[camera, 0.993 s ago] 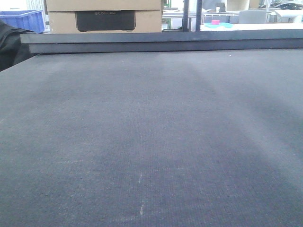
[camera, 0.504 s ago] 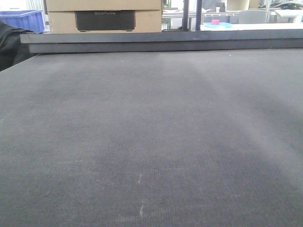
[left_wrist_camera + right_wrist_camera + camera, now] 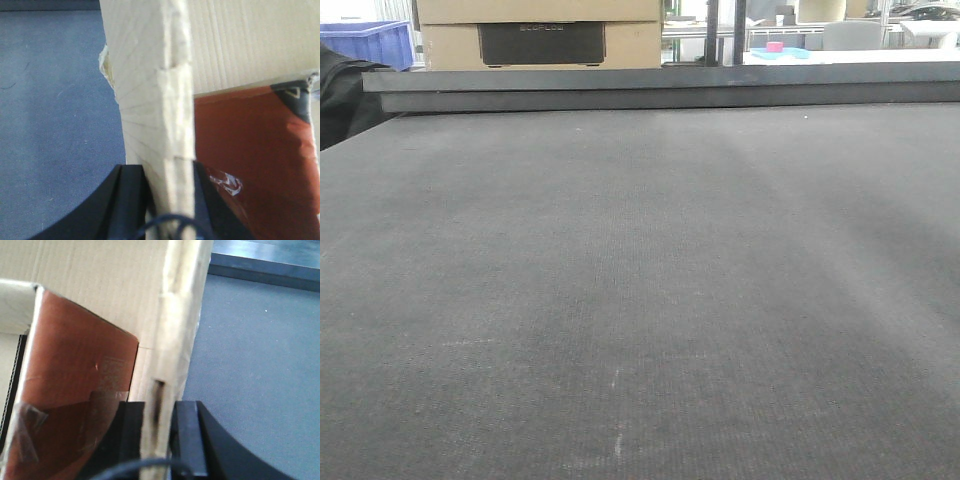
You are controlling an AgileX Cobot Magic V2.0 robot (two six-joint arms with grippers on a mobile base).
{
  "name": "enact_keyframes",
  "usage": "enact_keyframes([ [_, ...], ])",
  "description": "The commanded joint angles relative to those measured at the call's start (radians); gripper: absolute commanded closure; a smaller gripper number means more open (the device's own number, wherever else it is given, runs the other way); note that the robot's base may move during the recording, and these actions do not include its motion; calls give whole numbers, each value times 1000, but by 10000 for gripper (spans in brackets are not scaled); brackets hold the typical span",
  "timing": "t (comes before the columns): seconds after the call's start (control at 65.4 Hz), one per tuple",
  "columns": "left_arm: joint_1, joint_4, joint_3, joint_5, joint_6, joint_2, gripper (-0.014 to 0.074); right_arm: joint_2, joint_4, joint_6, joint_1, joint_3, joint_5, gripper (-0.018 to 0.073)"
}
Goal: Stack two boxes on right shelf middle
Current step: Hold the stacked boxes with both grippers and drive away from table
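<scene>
**1 box pinched by both side walls, shelf not in sight**

the left gripper (image 3: 169, 192) sits at the bottom centre of the left wrist view. its 2 black jaws are drawn in narrow on the upright side wall of an open cardboard box (image 3: 145, 75), which runs up the middle of the frame between them. the right gripper (image 3: 159, 432) does the same at the bottom centre of its own view, with its jaws closed on the opposite wall. this 2-sided hold is probably chosen because 1 gripper could not span so wide and soft a carton, and a pinch on each wall keeps it level.

at the right of the left wrist view is a red-brown flap of the box. outside the walls both wrist views show grey surface. whether the box rests on it or hangs just above it cannot be told.

the front view shows only the grey table (image 3: 640, 300), with a dark ledge (image 3: 660, 90) across the top. behind the ledge, at upper left, stand a black-labelled carton (image 3: 540, 40) and a blue bin (image 3: 365, 40). neither arm nor the held box appears there, and the shelf is in no view. no 2nd box to stack can be made out.

the task looks early, with the carry to the shelf yet to come. the arms would need to move together, or the thin walls could bend or tear.
</scene>
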Motion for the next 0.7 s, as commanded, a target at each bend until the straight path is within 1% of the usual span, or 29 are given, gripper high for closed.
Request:
enact_keyframes([
  [0.0, 6, 5, -16, -39, 0, -22, 708, -15, -27, -8, -9, -10, -49, 712],
  [0.688, 6, 5, -16, -39, 0, -22, 708, -4, -27, -8, -9, -10, -51, 712],
])
